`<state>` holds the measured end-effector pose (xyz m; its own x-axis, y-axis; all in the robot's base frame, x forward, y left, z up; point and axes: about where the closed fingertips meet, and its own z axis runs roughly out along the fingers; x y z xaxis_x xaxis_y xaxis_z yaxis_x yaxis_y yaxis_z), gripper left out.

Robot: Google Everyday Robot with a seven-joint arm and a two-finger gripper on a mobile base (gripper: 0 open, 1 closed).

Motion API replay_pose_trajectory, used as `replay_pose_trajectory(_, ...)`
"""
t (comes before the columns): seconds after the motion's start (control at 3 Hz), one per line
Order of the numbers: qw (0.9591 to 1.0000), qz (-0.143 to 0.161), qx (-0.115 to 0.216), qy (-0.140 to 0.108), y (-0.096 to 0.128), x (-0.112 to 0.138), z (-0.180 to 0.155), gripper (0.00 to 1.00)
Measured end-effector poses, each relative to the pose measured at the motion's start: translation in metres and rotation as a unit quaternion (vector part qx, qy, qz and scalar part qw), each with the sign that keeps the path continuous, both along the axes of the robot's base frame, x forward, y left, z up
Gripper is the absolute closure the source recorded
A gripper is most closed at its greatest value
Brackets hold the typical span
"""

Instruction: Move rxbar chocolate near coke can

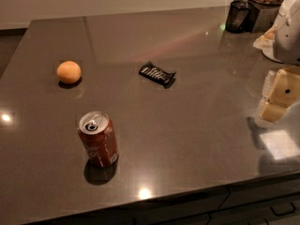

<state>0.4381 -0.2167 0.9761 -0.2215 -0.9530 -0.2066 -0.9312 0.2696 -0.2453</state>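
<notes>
Dark countertop (197,139) holds coke can (98,142), rxbar chocolate (157,74); jaws at right.

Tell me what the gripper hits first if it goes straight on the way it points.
The gripper, at the right edge, seems to point down and leftward, so it would probably meet the countertop first, well short of the rxbar chocolate and coke can. Depth is unclear.

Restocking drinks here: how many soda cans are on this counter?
1. The coke can stands upright front left, before the orange and rxbar chocolate. The gripper hangs at the right edge. Clutter at back right might hide more.
</notes>
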Motion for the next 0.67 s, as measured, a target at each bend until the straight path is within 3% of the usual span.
replay_pose_trajectory(0.33,1.0000,-0.004,-0.003,-0.001,0.002,0.006,0.001,0.00)
replay_pose_trajectory(0.67,0.9997,-0.023,0.012,0.001,0.010,0.036,-0.003,0.00)
